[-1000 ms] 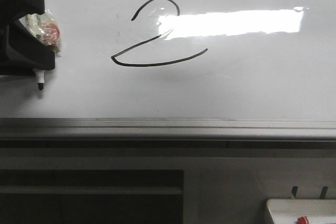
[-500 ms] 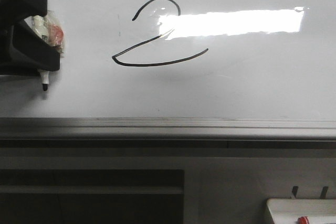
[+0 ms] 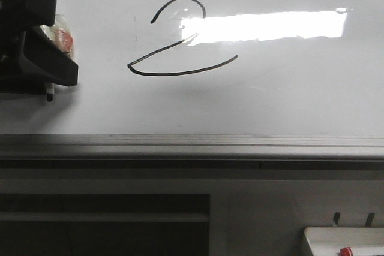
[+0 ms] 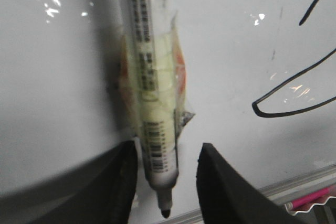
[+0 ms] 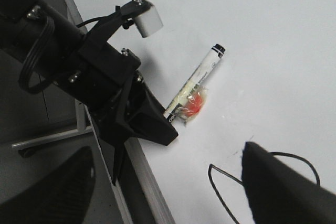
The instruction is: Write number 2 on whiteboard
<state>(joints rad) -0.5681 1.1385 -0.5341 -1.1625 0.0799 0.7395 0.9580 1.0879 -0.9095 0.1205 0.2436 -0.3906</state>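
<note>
The number 2 (image 3: 180, 74) is drawn in thin black line on the whiteboard (image 3: 288, 100). It also shows in the left wrist view (image 4: 278, 115) and partly in the right wrist view (image 5: 211, 174). My left gripper (image 3: 51, 82) is to its left, open. A white marker (image 4: 149, 77) in a crinkled plastic wrap lies between the fingers, beside one finger and apart from the other. Its black tip (image 3: 49, 96) points at the rail. My right gripper (image 5: 168, 192) is open and empty above the board, near the 2. It is out of the front view.
A silver-grey rail (image 3: 192, 145) runs along the board's near edge, with a dark shelf gap (image 3: 102, 214) below it. A small white tray (image 3: 345, 238) with a red item (image 3: 346, 251) sits at the lower right. The left arm (image 5: 79, 72) reaches over the rail.
My left gripper has slid right and toward the rail, covering more of the marker. The marker shifted slightly right, then stayed. The 2 is unchanged.
</note>
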